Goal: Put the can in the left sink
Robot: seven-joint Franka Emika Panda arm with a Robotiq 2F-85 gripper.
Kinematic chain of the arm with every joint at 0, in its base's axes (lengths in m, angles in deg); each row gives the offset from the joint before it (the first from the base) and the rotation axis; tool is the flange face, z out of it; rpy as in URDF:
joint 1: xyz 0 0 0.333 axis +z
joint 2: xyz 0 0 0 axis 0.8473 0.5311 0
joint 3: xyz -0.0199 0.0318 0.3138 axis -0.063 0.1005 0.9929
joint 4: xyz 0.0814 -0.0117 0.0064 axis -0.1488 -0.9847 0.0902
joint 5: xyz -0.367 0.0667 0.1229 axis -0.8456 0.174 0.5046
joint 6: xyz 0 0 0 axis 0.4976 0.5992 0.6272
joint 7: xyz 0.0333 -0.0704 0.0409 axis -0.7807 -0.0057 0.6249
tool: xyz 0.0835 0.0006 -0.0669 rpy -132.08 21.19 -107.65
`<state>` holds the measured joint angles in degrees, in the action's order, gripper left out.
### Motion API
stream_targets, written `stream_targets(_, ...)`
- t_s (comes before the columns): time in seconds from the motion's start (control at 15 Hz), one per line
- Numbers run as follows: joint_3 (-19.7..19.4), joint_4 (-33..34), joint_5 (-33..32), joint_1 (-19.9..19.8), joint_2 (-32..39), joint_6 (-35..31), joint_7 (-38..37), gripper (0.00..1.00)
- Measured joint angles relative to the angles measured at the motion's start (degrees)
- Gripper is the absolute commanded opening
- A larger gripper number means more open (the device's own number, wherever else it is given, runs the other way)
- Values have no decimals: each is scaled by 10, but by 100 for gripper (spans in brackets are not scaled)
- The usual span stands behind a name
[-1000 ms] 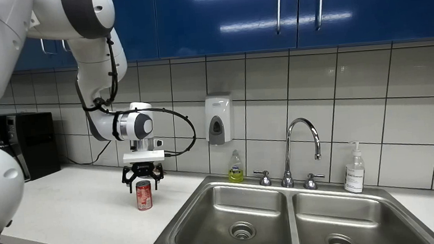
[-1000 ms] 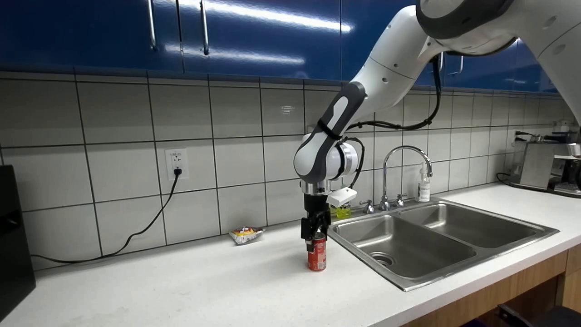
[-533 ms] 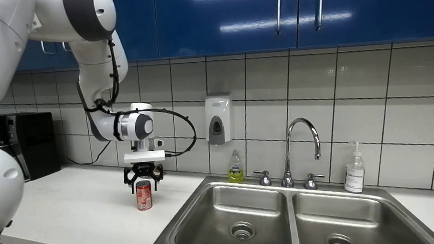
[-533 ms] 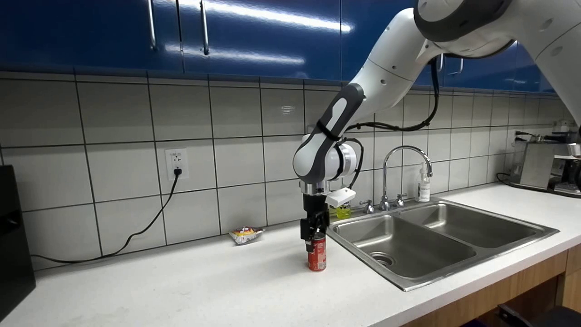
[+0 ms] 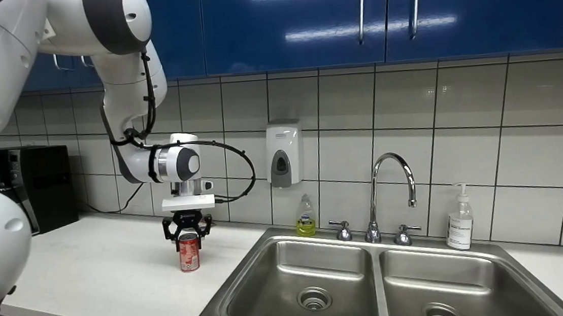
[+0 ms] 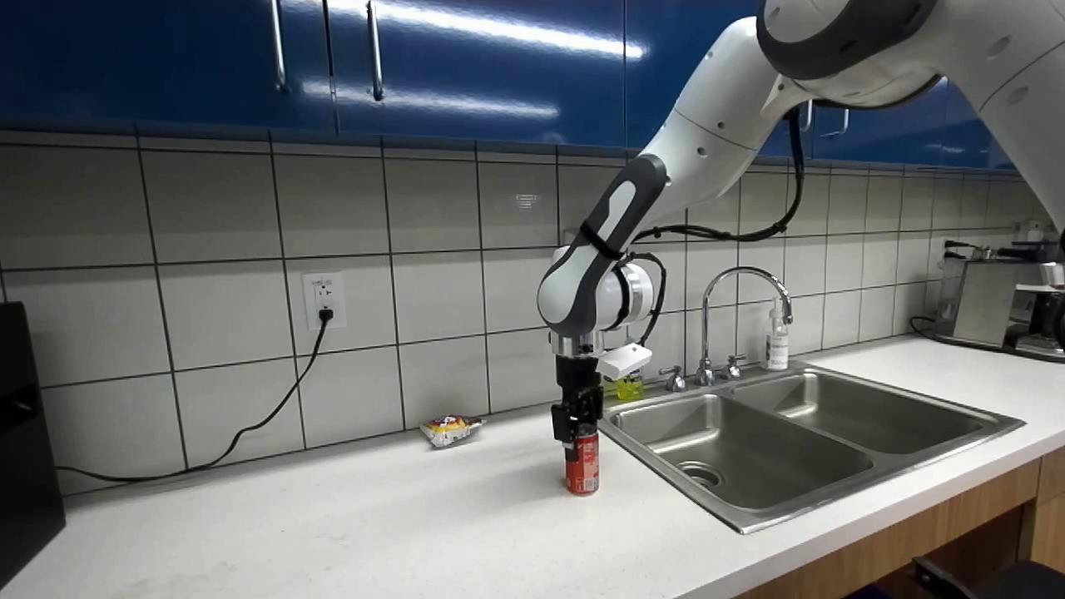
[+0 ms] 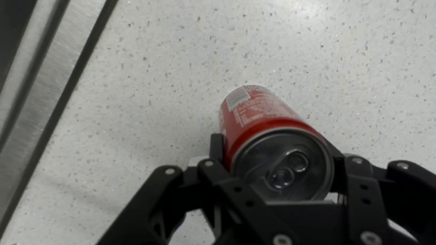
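The small red can (image 5: 190, 257) is upright on the white counter, a short way from the sink, and both exterior views show it. My gripper (image 5: 189, 246) reaches down from above and is shut on the upper part of the can. From the wrist view, one finger (image 7: 217, 148) presses against the can's side, while the opposite one is partly hidden behind the dark metal lid. The left sink (image 5: 269, 306), a steel basin with a round drain, lies beside the can; in an exterior view it is the nearer basin (image 6: 782, 466).
The right basin (image 5: 440, 286) adjoins the left one, with a tall faucet (image 5: 374, 195) behind them. A dish soap bottle (image 5: 306, 219) and a white pump bottle (image 5: 459, 224) stand along the back rim. A snack packet (image 6: 450, 430) lies by the wall.
The fingers have come together from either side onto the can. With that, the can has shifted very slightly toward the sink. The arm has barely moved.
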<state>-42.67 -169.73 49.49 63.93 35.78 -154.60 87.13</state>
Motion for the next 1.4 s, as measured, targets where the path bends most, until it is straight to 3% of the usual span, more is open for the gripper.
stream_targets(1.0,-7,7,0,-3,-48,35,-27,38)
stream_targets(1.4,-35,7,0,-34,-54,37,-30,38)
